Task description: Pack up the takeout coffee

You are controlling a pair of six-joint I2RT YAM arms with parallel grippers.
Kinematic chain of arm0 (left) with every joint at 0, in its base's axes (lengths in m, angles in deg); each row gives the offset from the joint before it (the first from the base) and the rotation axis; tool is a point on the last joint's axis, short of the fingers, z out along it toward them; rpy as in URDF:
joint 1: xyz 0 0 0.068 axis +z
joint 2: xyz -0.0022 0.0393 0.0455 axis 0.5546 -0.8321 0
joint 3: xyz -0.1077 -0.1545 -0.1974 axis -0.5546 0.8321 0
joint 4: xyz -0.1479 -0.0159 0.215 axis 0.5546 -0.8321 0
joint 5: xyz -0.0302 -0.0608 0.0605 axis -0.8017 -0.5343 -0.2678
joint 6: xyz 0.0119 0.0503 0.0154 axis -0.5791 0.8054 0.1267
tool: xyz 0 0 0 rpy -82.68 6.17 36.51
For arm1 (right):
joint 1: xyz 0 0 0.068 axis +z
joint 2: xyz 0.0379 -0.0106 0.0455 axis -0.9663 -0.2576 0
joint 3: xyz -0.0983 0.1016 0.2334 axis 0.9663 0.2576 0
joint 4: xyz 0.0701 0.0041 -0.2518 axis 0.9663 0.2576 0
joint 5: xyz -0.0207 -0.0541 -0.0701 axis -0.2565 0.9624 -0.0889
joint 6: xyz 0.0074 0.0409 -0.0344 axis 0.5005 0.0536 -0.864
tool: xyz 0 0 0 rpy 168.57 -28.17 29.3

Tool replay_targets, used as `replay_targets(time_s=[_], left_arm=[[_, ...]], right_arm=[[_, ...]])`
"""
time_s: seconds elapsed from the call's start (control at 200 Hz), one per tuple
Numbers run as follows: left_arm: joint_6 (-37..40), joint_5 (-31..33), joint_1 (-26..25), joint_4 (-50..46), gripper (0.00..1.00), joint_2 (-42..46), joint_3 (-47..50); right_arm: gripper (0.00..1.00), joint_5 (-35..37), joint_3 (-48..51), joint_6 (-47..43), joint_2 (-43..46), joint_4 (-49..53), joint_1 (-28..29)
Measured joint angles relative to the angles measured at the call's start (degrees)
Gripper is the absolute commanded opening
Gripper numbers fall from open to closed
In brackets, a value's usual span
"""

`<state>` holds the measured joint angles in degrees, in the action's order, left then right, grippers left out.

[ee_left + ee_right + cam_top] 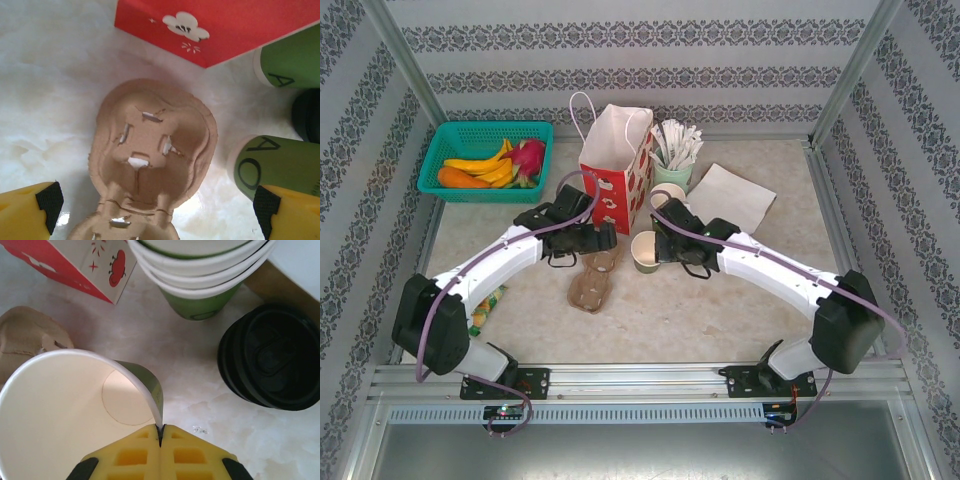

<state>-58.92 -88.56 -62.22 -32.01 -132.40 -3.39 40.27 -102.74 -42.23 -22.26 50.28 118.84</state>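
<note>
The small green paper cup is held open-topped above the table, its white inside facing the right wrist camera. My right gripper is shut on the cup's rim wall, one finger inside and one outside. The black plastic lid lies flat just right of the cup. The brown two-well pulp tray lies left of the cup. My left gripper hangs open above the tray, its yellow fingers wide apart on either side and touching nothing. The held cup's green wall stands beside the left gripper's right finger.
A red-and-white paper bag stands upright behind the tray. Beside it is a green cup stack in front of a container of white wrapped straws, then a white napkin. A green basket of fruit sits far left; a small packet lies by the left arm.
</note>
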Motion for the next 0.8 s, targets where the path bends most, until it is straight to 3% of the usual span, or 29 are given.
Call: replay_targets(time_s=[0.495, 0.799], left_arm=[[-0.55, 0.07, -0.79, -2.23, 0.99, -1.36, -0.70], [-0.20, -1.92, -1.86, -2.01, 0.99, -1.36, -0.72]], right_arm=[[0.00, -2.36, -2.38, 0.15, -4.39, 5.03, 0.28], [0.06, -2.40, -2.62, 0.20, -4.39, 5.90, 0.28]])
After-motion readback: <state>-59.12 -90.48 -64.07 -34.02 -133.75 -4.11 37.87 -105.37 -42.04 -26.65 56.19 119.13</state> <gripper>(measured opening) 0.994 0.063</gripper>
